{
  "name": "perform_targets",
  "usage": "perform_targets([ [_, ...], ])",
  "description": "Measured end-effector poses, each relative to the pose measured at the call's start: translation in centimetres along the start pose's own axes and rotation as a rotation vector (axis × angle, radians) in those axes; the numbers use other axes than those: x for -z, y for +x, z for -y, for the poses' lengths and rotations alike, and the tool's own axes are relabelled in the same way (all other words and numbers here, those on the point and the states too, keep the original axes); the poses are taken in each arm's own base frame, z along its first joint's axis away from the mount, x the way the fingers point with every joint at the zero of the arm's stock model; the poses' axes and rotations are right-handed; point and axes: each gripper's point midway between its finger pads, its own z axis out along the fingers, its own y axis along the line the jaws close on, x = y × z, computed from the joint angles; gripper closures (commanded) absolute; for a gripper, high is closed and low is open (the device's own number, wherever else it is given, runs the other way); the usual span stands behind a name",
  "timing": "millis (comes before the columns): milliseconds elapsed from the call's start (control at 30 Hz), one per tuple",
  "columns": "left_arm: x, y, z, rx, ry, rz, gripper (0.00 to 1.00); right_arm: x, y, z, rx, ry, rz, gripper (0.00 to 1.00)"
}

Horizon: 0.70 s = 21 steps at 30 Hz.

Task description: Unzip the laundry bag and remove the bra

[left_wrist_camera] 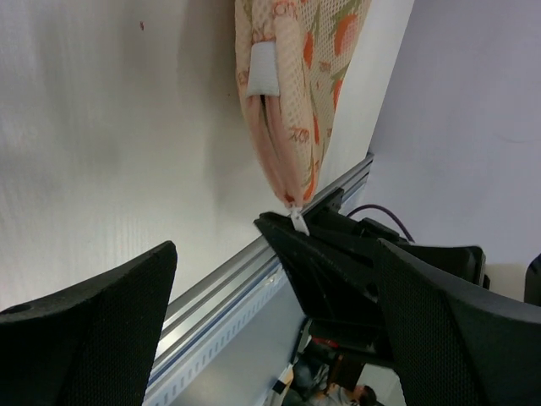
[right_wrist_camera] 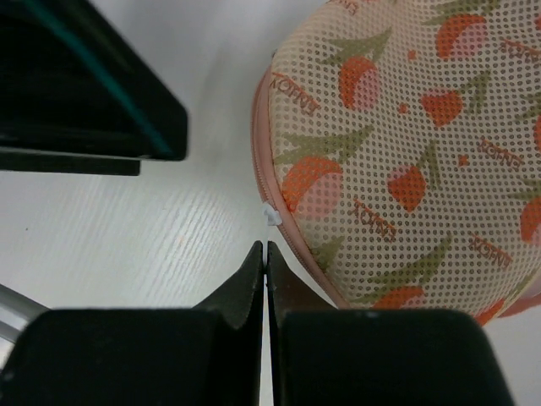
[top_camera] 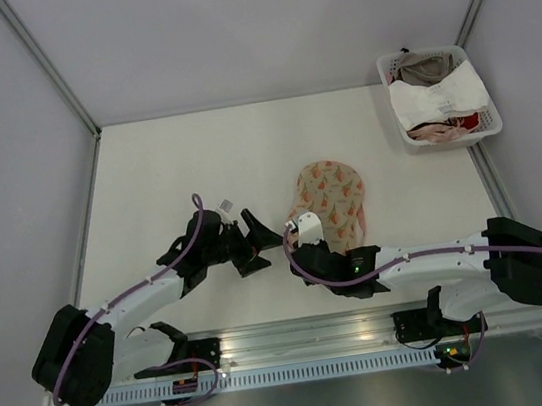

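The laundry bag (top_camera: 331, 198), a cream mesh pouch with orange and green print and pink zip edging, lies zipped at mid-table. It also shows in the left wrist view (left_wrist_camera: 292, 101) and the right wrist view (right_wrist_camera: 397, 152). My right gripper (top_camera: 298, 232) sits at the bag's near-left edge. Its jaws are shut (right_wrist_camera: 267, 249) on the small white zip pull (right_wrist_camera: 269, 216), which also shows in the left wrist view (left_wrist_camera: 298, 222). My left gripper (top_camera: 259, 239) is wide open and empty just left of the right gripper (left_wrist_camera: 275, 279). The black bra is hidden.
A white slatted basket (top_camera: 489, 127) at the far right corner holds a white padded garment (top_camera: 437, 94) and beige and pink clothes. An aluminium rail (top_camera: 369, 325) runs along the near table edge. Grey walls enclose the table.
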Motion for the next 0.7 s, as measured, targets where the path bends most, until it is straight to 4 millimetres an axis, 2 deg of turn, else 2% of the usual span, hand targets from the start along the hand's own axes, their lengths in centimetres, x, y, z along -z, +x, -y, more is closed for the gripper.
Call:
perform_targets([
  [400, -4.5, -1.0, 2.5, 0.027, 0.025, -0.014, 0.01, -0.2, -0.5, -2.0, -0.004, -0.091, 0.008, 1.00],
  [433, -4.8, -1.1, 2.5, 0.027, 0.023, -0.013, 0.05, -0.1, -0.5, -2.1, -0.003, -0.095, 0.008, 0.99],
  [467, -5.1, -1.2, 2.4, 0.029, 0.018, -0.015, 0.17, -0.1, -0.5, -2.1, -0.002, -0.098, 0.007, 1.00],
  [533, -5.7, -1.3, 1.8, 0.037, 0.006, -0.019, 0.30, -0.1, -0.5, -2.2, 0.000, -0.104, 0.006, 1.00],
  [567, -6.0, -1.3, 1.5, 0.043, -0.002, -0.022, 0.47, 0.0, -0.5, -2.2, -0.001, -0.105, 0.007, 1.00],
  [633, -6.4, -1.2, 0.9, 0.052, -0.018, -0.027, 0.65, 0.1, -0.6, -2.2, -0.003, -0.107, 0.010, 1.00],
  [667, -6.5, -1.2, 0.8, 0.054, -0.022, -0.029, 0.84, 0.2, -0.6, -2.1, -0.005, -0.109, 0.012, 1.00],
  [700, -6.5, -1.2, 0.7, 0.052, -0.023, -0.029, 0.92, 0.3, -0.6, -2.0, -0.006, -0.110, 0.015, 1.00],
])
